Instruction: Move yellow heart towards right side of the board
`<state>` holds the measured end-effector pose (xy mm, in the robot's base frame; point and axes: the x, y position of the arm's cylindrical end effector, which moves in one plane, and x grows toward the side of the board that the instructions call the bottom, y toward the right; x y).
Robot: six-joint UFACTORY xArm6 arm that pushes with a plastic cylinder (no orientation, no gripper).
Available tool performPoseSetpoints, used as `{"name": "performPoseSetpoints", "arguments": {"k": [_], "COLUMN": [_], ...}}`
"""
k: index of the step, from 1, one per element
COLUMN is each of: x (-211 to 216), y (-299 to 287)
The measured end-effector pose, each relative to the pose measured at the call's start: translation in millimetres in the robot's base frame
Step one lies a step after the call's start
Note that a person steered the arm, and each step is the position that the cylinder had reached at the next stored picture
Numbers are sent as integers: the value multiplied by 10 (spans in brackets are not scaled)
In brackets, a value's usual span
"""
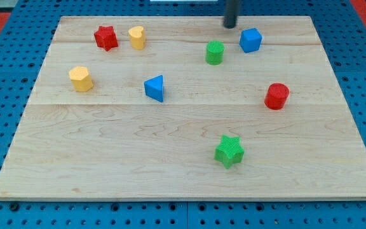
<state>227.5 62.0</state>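
The yellow heart (pixel 137 37) stands near the board's top left, just right of a red star (pixel 106 37). My tip (pixel 232 27) comes down from the view's top edge and is moving at the board's top, far to the right of the heart. It is between a green cylinder (pixel 215 52) and a blue cube (pixel 250 39), slightly above both. It touches no block.
A yellow hexagon (pixel 81 78) lies at the left, and a blue triangle (pixel 154 88) is left of centre. A red cylinder (pixel 276 96) is at the right and a green star (pixel 229 151) at the lower middle. The wooden board (pixel 107 159) lies on a blue pegboard.
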Motion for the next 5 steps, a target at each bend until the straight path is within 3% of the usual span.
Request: {"name": "performPoseSetpoints", "arguments": {"k": [1, 2, 3, 4, 5], "x": [593, 766, 575, 404, 179], "y": [-604, -1325, -1975, -2223, -1824]}}
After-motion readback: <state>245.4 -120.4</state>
